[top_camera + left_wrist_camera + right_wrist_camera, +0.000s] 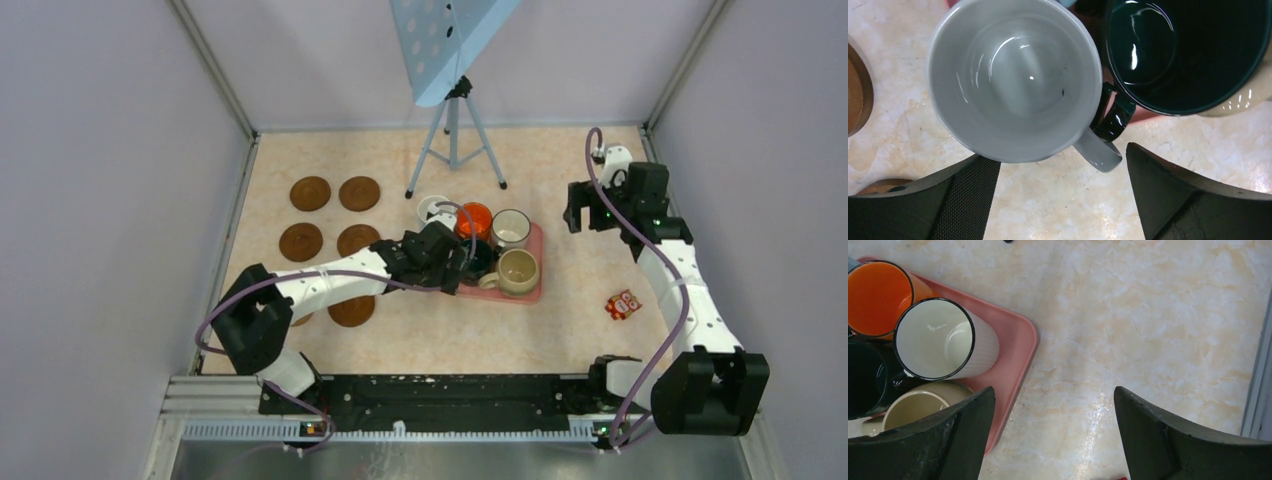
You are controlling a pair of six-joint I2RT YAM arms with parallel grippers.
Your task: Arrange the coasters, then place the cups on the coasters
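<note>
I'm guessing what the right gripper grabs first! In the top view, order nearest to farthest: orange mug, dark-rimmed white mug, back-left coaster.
From the right gripper:
1. Dark-rimmed white mug, at the right edge of the mugs.
2. Orange mug, just left of it.
3. Back-left coaster, far off to the left.

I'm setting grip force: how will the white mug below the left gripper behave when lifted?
The white mug shows glossy highlights, so it is probably glazed ceramic: stiff, slippery, breakable. Its wide shape suggests it stands stably, but the side handle may tilt it in a rim grip.
</note>
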